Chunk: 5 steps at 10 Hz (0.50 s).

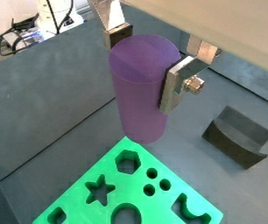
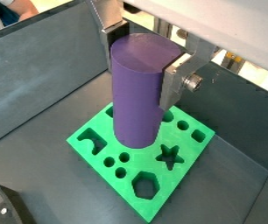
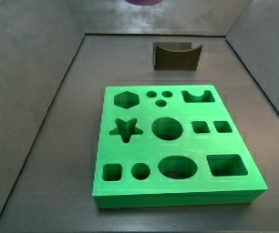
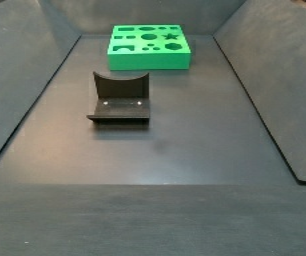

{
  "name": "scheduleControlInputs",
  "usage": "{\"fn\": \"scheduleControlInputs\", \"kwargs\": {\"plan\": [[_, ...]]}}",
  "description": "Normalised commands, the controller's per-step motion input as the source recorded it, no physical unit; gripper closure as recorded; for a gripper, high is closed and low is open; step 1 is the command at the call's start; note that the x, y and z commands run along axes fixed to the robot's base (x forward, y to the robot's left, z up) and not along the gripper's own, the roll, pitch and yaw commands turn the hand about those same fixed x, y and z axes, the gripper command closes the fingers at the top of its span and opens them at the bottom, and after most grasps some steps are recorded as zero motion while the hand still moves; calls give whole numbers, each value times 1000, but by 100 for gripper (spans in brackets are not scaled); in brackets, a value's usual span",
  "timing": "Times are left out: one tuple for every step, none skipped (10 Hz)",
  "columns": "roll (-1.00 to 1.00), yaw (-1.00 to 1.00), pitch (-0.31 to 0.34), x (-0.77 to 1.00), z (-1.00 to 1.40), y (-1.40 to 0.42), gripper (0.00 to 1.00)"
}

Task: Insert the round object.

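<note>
The round object, a tall matte purple cylinder [image 1: 140, 92], stands upright between my gripper's [image 1: 146, 59] silver fingers [image 1: 175, 83], which are shut on its upper part. It also shows in a wrist view [image 2: 137, 96], held in the air over the green board [image 2: 193, 150], with its lower end above the board's holes. In a side view only its purple lower end [image 3: 142, 3] shows at the top edge, well above the green board [image 3: 145, 151]. The board also lies at the far end of the floor in a side view [image 4: 149, 62]; the gripper is out of that view.
A dark brown block with a curved notch [image 3: 175, 55] stands on the floor beyond the board, and also shows in a side view [image 4: 120, 98] and in a wrist view [image 1: 238, 136]. Sloped grey walls [image 3: 45, 100] enclose the floor on both sides.
</note>
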Motion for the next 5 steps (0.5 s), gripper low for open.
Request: {"fn": "scheduleControlInputs", "kwargs": {"plan": [[-129, 0, 0, 266, -937, -354, 100], [-123, 0, 0, 220, -937, -363, 100], [-97, 0, 0, 197, -966, -354, 100], [-66, 0, 0, 123, -1000, -294, 100], [-229, 0, -9, -94, -917, 0, 100]]}}
